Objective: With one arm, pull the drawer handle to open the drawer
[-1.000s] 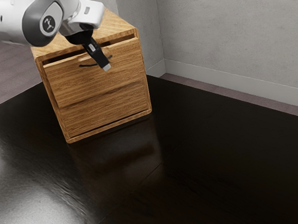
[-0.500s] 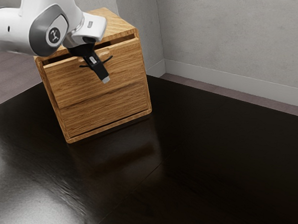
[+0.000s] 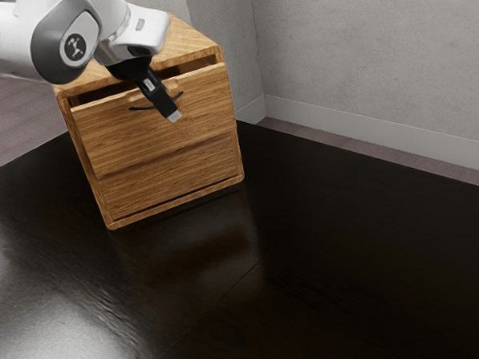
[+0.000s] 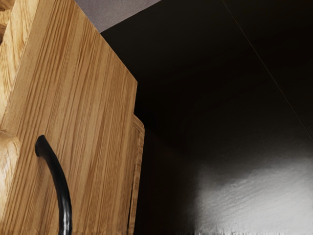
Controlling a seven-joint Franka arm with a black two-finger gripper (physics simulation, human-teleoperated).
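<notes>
Lying across the thin black handle [image 3: 135, 107], its hold impossible to make out, the gripper [image 3: 171, 114] risked slipping free and leaving the drawer [image 3: 158, 131] behind it barely ajar.

A curved black handle [image 4: 57, 181] lies against the wooden drawer front [image 4: 88, 117], dark table [image 4: 225, 127] beyond.

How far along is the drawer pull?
Done: the gripper is at the black handle of the top drawer. In hand: that drawer stands slightly out of the wooden cabinet, with a dark gap behind its upper edge and its front proud of the lower drawer. Left: most of the pull, since it looks barely open.
</notes>
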